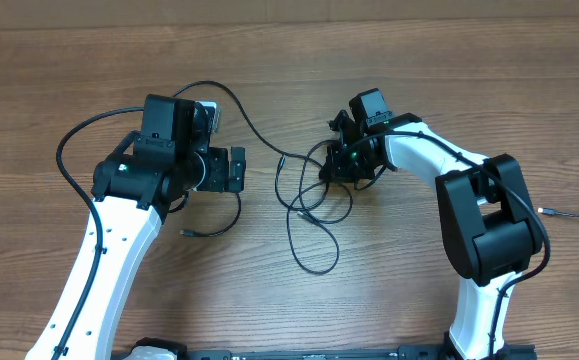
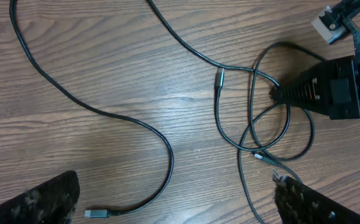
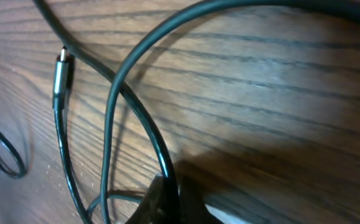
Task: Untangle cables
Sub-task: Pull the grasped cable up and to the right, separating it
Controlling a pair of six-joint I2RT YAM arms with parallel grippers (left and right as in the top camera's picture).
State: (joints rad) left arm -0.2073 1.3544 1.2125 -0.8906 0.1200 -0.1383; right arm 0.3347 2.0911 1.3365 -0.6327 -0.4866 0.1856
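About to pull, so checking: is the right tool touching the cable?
Touching. The right wrist view shows the cable running straight into the right tool, pinched at its tip.

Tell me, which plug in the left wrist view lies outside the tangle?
The bottom-left plug, ending the long lone curve; the other two plugs lie among looped cables near the right gripper.
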